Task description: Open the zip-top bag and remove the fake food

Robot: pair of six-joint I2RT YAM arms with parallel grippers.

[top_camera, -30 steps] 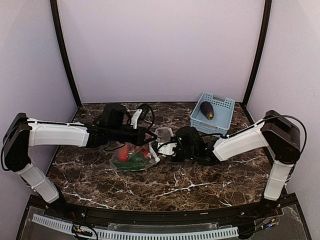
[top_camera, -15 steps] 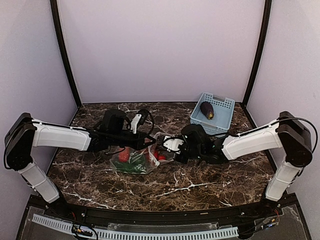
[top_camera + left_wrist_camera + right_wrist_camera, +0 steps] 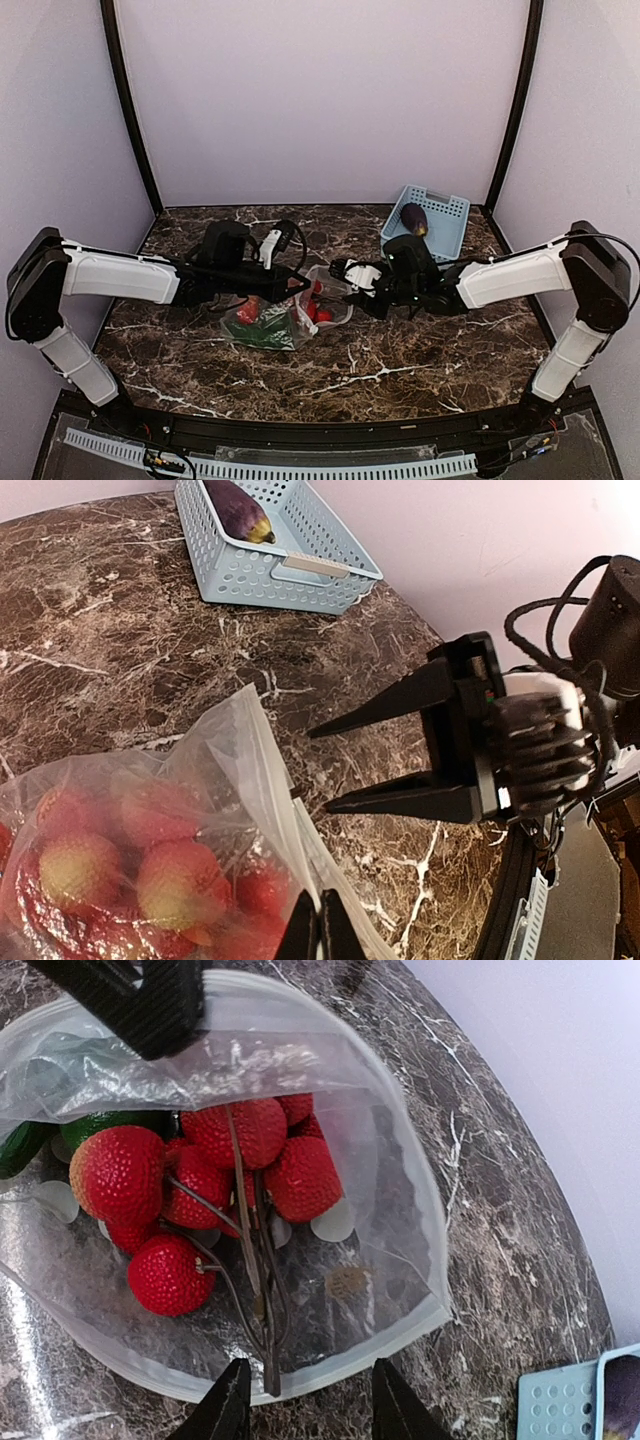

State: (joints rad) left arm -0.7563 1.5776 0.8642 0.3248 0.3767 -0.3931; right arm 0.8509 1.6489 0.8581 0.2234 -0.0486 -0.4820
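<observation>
With left gripper (image 3: pixel 320 927) clamped on bag (image 3: pixel 400 1160) rim on the bench (image 3: pixel 400 360), right gripper (image 3: pixel 320 770) open beside its mouth, food (image 3: pixel 230 1160) inside, floppy film could slip or the bag drag along.

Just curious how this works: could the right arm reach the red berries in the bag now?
Probably yes. The left tool pinches the upper lip of the zip-top bag, its mouth seems to gape toward the open right tool, and the red berries lie just inside.

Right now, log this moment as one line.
left fingers: shut on bag rim | right fingers: open at bag mouth | berries: in bag | eggplant: in basket
</observation>
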